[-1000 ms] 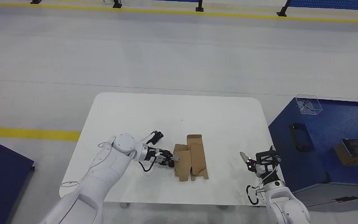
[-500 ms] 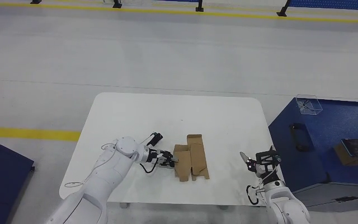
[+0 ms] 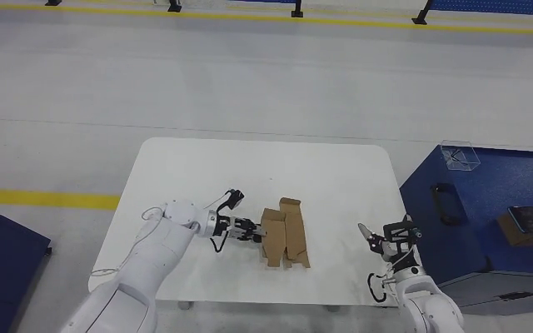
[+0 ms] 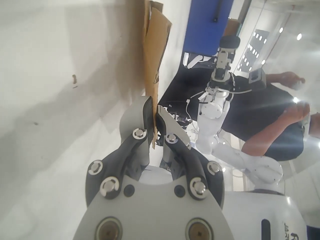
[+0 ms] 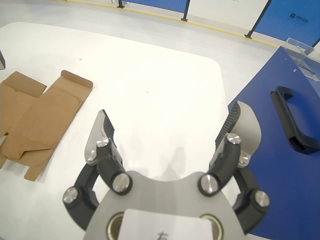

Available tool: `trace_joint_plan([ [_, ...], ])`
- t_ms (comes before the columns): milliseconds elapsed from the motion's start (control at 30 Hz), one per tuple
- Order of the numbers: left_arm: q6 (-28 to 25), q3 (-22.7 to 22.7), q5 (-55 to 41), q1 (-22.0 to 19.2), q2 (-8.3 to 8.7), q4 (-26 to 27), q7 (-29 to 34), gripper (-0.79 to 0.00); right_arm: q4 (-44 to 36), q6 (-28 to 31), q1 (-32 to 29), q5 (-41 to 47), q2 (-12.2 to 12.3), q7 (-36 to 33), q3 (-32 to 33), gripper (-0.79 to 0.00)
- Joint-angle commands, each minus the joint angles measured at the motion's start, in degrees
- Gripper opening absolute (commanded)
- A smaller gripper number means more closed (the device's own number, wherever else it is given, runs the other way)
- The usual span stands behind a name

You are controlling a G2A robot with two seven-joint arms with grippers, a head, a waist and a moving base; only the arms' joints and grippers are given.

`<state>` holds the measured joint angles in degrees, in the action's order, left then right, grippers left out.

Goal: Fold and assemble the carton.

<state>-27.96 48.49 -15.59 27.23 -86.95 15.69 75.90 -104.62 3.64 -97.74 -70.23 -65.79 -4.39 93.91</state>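
Left hand (image 4: 154, 108) sits low over the counter (image 3: 333, 175), left of centre and toward the front edge. Its fingers are pressed together on the left edge of the carton (image 3: 285, 235), so it's pinching cardboard. The left wrist view shows the sheet clamped between both pads.

The carton is a brown blank, not yet formed. It's on the counter just right of the left hand, near the middle and close to the front edge. The pinched left panel looks tipped up a little off the surface, with a shadow under it. The rest lies flat, flaps spread toward the back and front.

Right hand (image 5: 170, 111) is well apart from the carton, at the counter's front right corner. Its fingers are spread wide with nothing between them — not touching the cardboard.

Right of the counter is a blue cabinet (image 3: 466, 208) with a black handle (image 5: 290, 116) on its face and a clear plastic tray (image 3: 458, 156) on top.
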Motion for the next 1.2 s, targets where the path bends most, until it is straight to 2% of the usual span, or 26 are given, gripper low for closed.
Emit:
trace_joint_plan([
  [0, -0.80, 0.48, -0.43, 0.81, 0.79, 3.79, -0.37, -0.785, -1.02, 11.61, 1.70, 18.95, 0.61, -15.32, 4.28, 0.000],
  [67, -1.41, 0.78, -0.47, 2.00, 1.70, 7.79, -0.97, -0.785, -0.76, 16.99, 3.51, 29.51, 1.22, -26.07, 7.09, 0.000],
  [133, -1.29, 1.13, -0.42, 3.94, 3.09, 13.13, -0.85, -0.785, 0.87, 19.73, 6.45, 41.57, 1.95, -38.11, 9.45, 0.000],
  [167, -1.35, 1.51, -0.35, 5.48, 4.19, 17.12, -0.91, -0.785, 2.24, 20.06, 8.72, 49.84, 2.41, -46.39, 9.84, 0.000],
  [200, -1.29, 2.00, -0.33, 6.72, 5.09, 19.62, -0.85, -0.785, 3.34, 19.98, 10.59, 54.11, 2.81, -52.15, 10.06, 0.000],
  [267, -1.28, 3.40, -0.99, 9.22, 6.86, 24.91, -0.84, -0.785, 5.94, 18.08, 14.00, 60.58, 3.33, -59.24, 9.87, 0.000],
  [333, -1.28, 3.40, -0.99, 9.22, 6.86, 24.91, -0.84, -0.785, 7.56, 15.75, 16.93, 64.40, 3.71, -64.52, 8.67, 0.000],
  [800, -1.28, 3.40, -0.99, 9.22, 6.86, 24.91, -0.84, -0.785, 7.56, 15.75, 16.93, 64.40, 3.71, -64.52, 8.67, 0.000],
  [867, 0.07, 4.35, -3.85, 10.14, 6.92, 25.45, -1.61, -0.785, 7.52, 15.16, 16.84, 65.31, 3.63, -63.73, 8.27, 0.000],
  [933, 1.58, 7.59, -11.06, 11.11, 7.77, 27.03, 2.01, -0.785, 8.55, 8.78, 17.47, 75.84, 3.28, -64.94, 6.08, 0.000],
  [1000, 5.14, 10.38, -15.87, 12.32, 8.98, 29.91, 5.58, -0.785, 9.79, 3.08, 18.99, 82.78, 3.24, -67.04, 5.10, 0.000],
  [1167, 9.09, 14.74, -15.86, 16.17, 12.11, 37.74, 9.53, -0.785, 11.86, -6.60, 21.60, 94.46, 2.86, -70.12, 0.68, 0.000],
])
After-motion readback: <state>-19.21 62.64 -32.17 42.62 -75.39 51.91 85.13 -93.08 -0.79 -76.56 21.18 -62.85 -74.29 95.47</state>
